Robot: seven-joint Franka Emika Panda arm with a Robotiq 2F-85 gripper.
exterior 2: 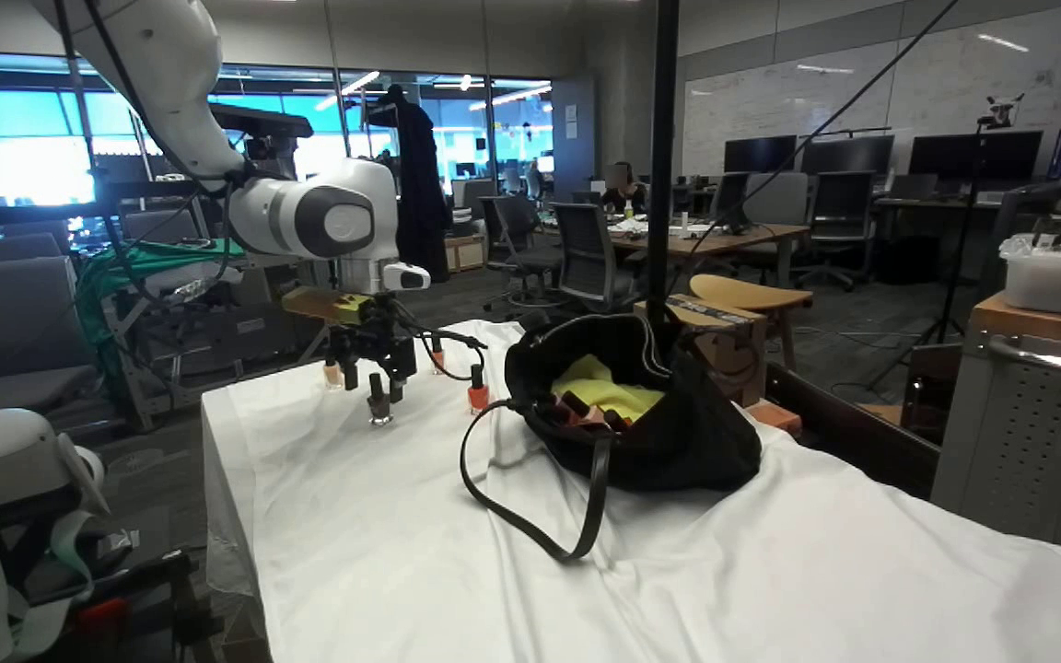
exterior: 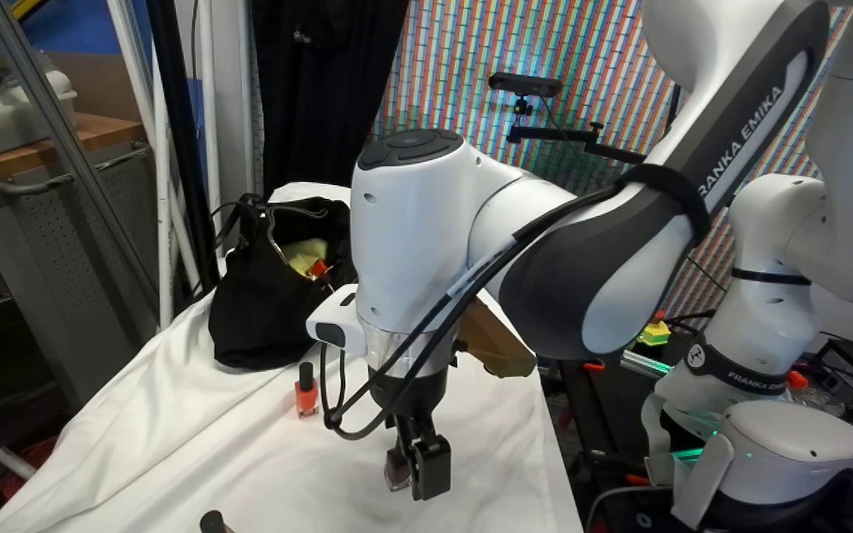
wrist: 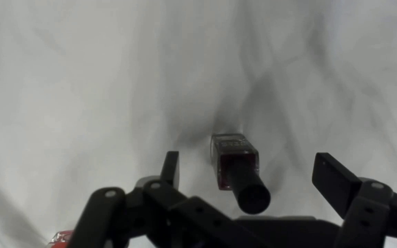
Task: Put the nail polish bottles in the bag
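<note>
My gripper [wrist: 252, 175] points down and stands open around a dark red nail polish bottle [wrist: 234, 148], one finger to each side with gaps between. The bottle is upright on the cloth, black cap toward the wrist camera. In an exterior view, a red-orange bottle [exterior 2: 478, 396], an orange bottle [exterior 2: 437, 357] and a pale peach bottle [exterior 2: 333, 376] also stand on the table. A red bottle [wrist: 60, 237] is partly cut off in the wrist view. The black bag [exterior 2: 678, 451] gapes, showing its yellow-green inside with several bottles [exterior 2: 590, 414] in it.
A white cloth [exterior 2: 383, 534] with folds covers the table. The bag's looped handle [exterior 2: 530, 539] lies on the cloth. A black cap [exterior: 213, 521] shows at the bottom edge of an exterior view. Another white robot arm [exterior: 774, 296] stands beside the table.
</note>
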